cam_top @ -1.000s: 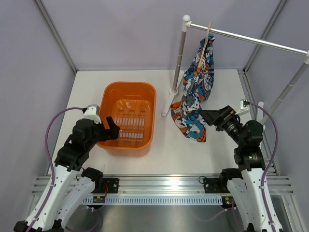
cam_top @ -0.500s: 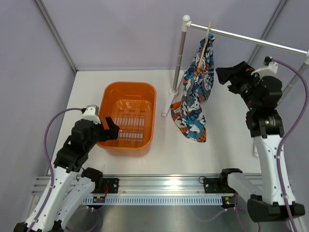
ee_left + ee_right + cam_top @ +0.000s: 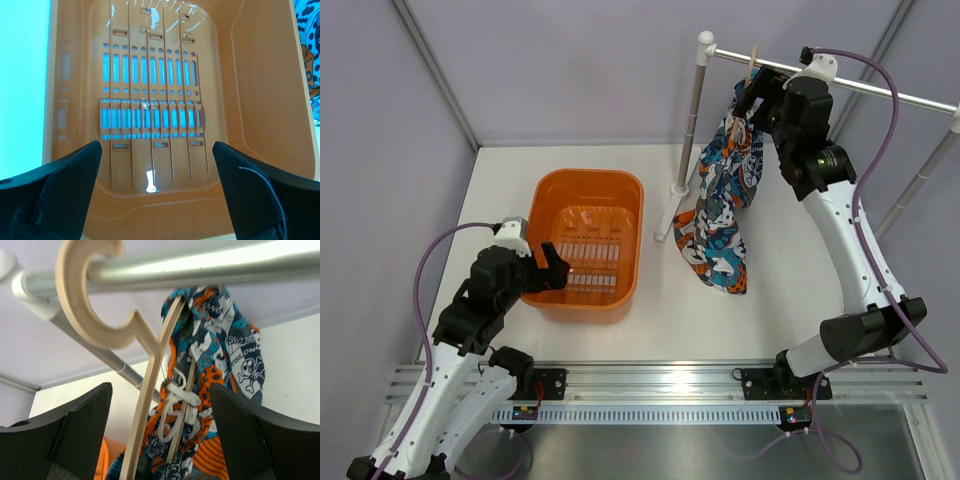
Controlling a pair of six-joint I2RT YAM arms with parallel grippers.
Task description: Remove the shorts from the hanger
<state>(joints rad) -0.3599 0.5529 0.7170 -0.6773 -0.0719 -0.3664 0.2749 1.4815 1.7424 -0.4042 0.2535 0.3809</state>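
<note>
The printed shorts (image 3: 723, 215) hang from the beige hanger (image 3: 750, 66), whose hook sits over the grey rail (image 3: 880, 88); their lower end rests on the table. In the right wrist view the hanger (image 3: 145, 390) and shorts (image 3: 220, 370) lie between my open right fingers, with a white drawstring showing. My right gripper (image 3: 756, 92) is raised to the top of the hanger, open. My left gripper (image 3: 552, 268) is open and empty over the orange basket (image 3: 625, 190), also seen in the left wrist view (image 3: 260, 75).
The rail stands on a white post (image 3: 692, 110) with a foot beside the basket. A second post (image 3: 925, 170) is at the right. Purple walls enclose the white table (image 3: 790, 300).
My right arm has risen from beside the lower part of the shorts up to the rail, and its gripper now brackets the hanger top. The left arm has not moved.
</note>
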